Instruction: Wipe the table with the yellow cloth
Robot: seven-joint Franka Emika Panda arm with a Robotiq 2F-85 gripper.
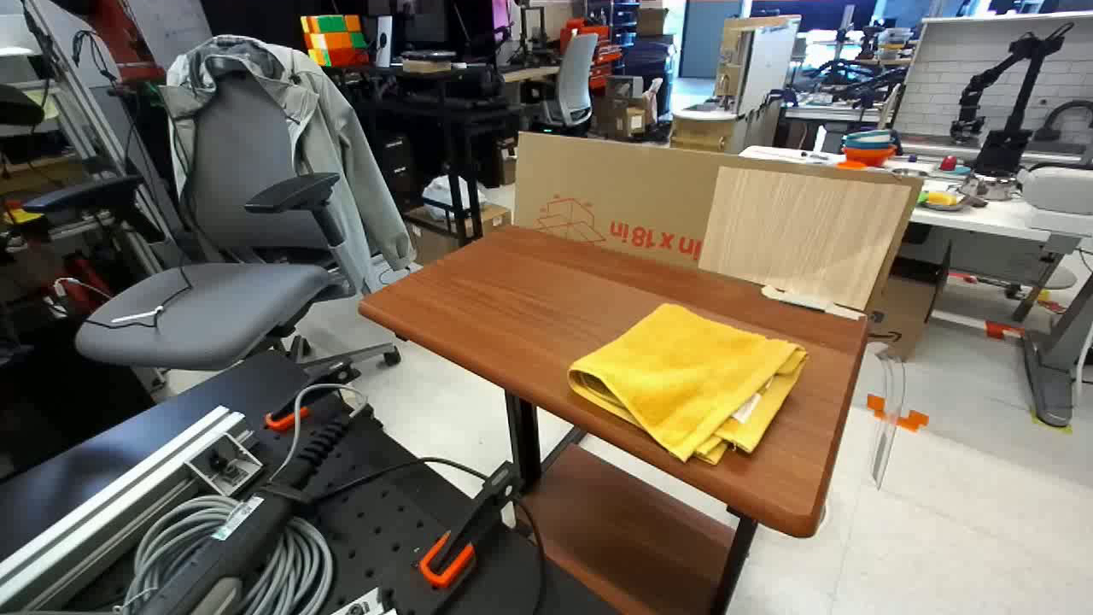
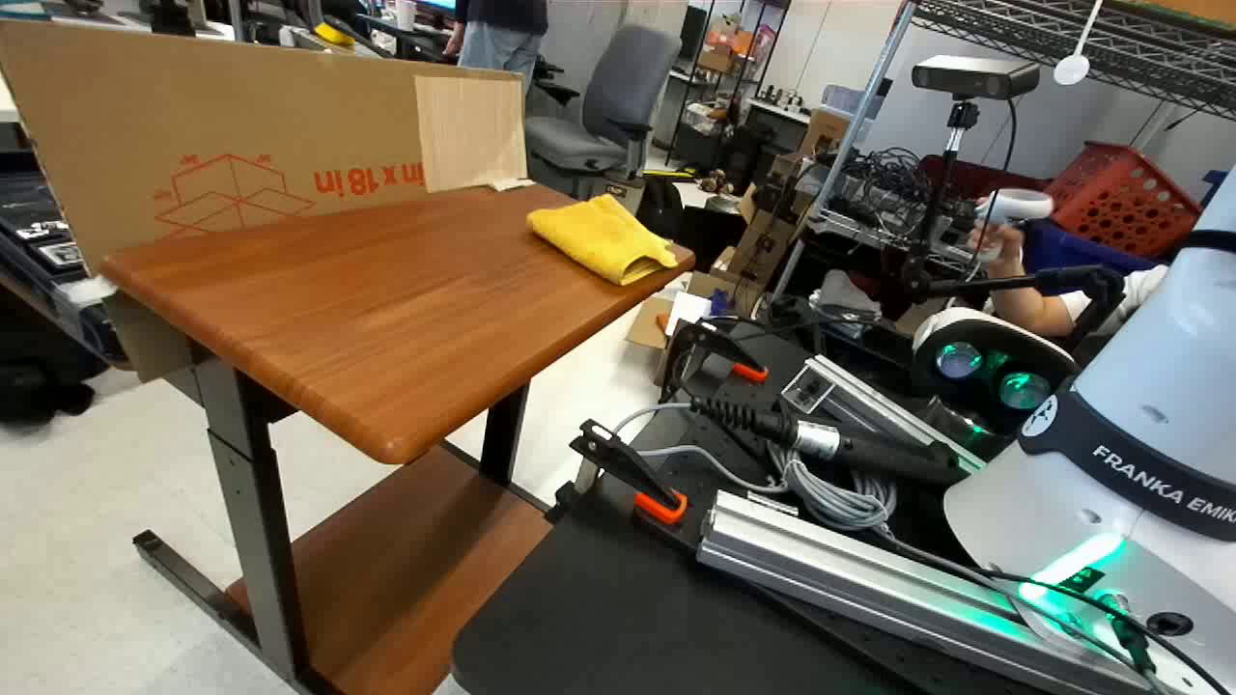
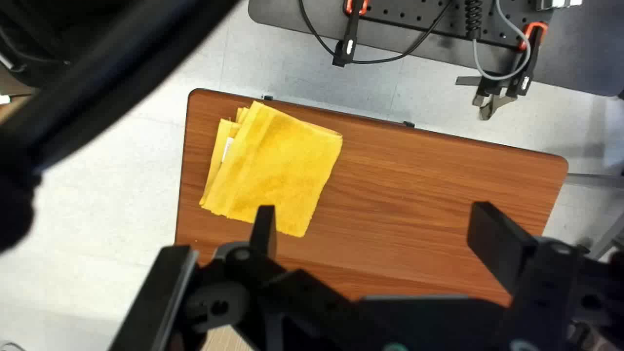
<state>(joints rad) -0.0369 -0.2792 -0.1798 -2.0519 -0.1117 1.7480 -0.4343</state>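
The yellow cloth lies folded and rumpled on one end of the reddish-brown table. In an exterior view the cloth (image 1: 683, 376) is near the edge of the table (image 1: 478, 299). An exterior view also shows the cloth (image 2: 599, 236) at the far end of the table (image 2: 348, 299). In the wrist view I look down on the cloth (image 3: 278, 165), left of centre on the table (image 3: 414, 190). My gripper (image 3: 374, 209) is open with nothing between its fingers, above the table. The left finger overlaps the cloth's lower edge in this view. The gripper is out of both exterior views.
A cardboard sheet (image 1: 615, 188) and a pale plywood board (image 1: 803, 231) stand upright along one long table edge. A black bench with orange-tipped clamps (image 1: 448, 555) and cables is beside the opposite edge. The robot base (image 2: 1110, 541) stands at that bench. An office chair (image 1: 213, 307) is nearby.
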